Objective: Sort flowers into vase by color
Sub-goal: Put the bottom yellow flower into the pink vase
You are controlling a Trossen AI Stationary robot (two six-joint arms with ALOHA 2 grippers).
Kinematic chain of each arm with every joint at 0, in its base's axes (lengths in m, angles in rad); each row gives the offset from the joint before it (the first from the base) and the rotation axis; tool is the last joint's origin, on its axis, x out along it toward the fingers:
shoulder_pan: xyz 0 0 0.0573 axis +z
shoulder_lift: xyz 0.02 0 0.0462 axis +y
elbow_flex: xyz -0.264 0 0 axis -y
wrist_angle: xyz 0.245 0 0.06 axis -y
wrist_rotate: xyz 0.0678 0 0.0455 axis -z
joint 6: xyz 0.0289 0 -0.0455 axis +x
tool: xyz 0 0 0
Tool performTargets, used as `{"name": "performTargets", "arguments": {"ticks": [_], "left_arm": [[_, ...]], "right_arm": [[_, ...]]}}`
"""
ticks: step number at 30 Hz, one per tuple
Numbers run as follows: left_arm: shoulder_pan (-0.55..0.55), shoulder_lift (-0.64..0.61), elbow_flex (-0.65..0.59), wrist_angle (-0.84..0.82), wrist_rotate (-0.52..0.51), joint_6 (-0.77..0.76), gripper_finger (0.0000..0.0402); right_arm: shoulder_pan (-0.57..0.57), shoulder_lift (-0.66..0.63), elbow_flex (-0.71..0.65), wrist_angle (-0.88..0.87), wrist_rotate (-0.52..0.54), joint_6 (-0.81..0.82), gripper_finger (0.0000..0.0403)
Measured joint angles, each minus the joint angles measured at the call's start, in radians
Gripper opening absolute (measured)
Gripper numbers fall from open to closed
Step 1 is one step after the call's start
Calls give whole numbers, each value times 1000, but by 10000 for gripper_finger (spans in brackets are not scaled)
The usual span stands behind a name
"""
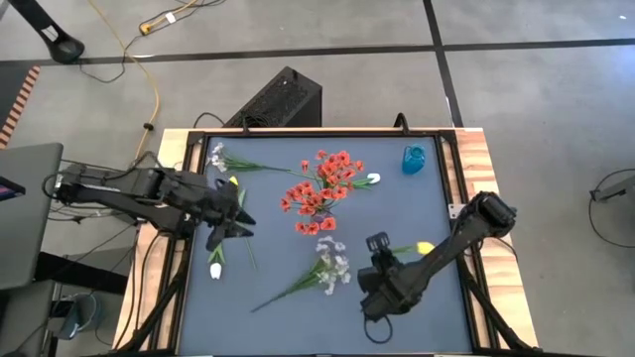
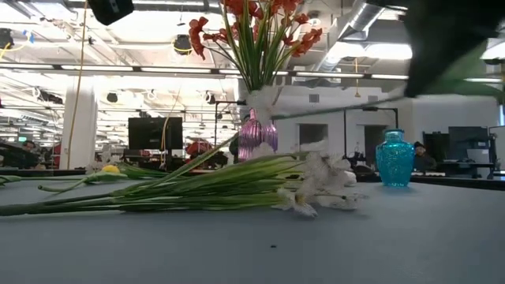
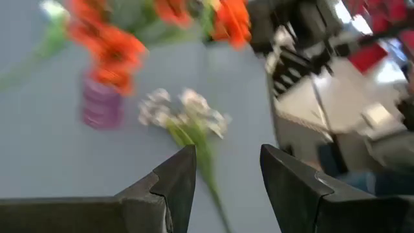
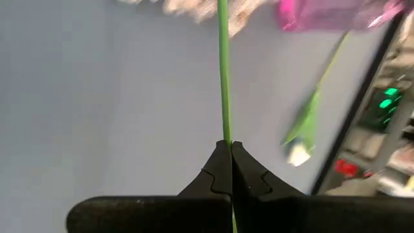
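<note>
Yellow tulip (image 1: 422,248) stem pinched by right gripper (image 4: 225,147).

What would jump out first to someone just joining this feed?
The red flowers standing in the purple vase at mid-table. Next, the right gripper, toward the front right, shut on a green stem. The left gripper hangs open at the left side, above a white tulip.

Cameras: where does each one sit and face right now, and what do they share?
High: overhead, straight down on the table; both arms show.
Low: table height, level across a white-lilac spray to the purple vase and blue vase.
Left wrist: past the open left gripper at a spray and the purple vase.
Right wrist: right gripper shut on a green stem.
All show the purple vase.
</note>
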State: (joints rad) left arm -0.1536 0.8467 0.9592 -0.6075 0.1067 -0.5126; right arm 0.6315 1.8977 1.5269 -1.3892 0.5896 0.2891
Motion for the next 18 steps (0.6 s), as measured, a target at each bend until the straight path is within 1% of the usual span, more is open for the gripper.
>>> {"name": "performTargets", "arguments": {"ticks": [2, 4, 5, 8, 10, 11, 15, 18], "left_arm": [[-18, 35, 0, 13, 27, -7, 162], [-40, 62, 0, 23, 24, -10, 162], [-51, 76, 0, 35, 20, -18, 162], [-77, 116, 0, 58, 20, -25, 162], [-96, 140, 0, 68, 25, -35, 162], [-104, 148, 0, 71, 25, -45, 162], [-140, 193, 0, 106, 0, -76, 162], [-150, 235, -1, 171, -22, -76, 162]], "right_arm": [[-23, 0, 21, -4, 26, -75, 16], [-39, -1, 35, -25, 24, -154, 16], [-44, -8, 39, -22, 10, -201, 16], [-52, -37, 44, -17, -101, -355, 16], [-51, -67, 45, -16, -107, -398, 16], [-56, -85, 45, -18, -83, -404, 16], [-98, -155, 47, -3, 69, -407, 16], [-134, -199, 47, 82, 149, -454, 16]]}}
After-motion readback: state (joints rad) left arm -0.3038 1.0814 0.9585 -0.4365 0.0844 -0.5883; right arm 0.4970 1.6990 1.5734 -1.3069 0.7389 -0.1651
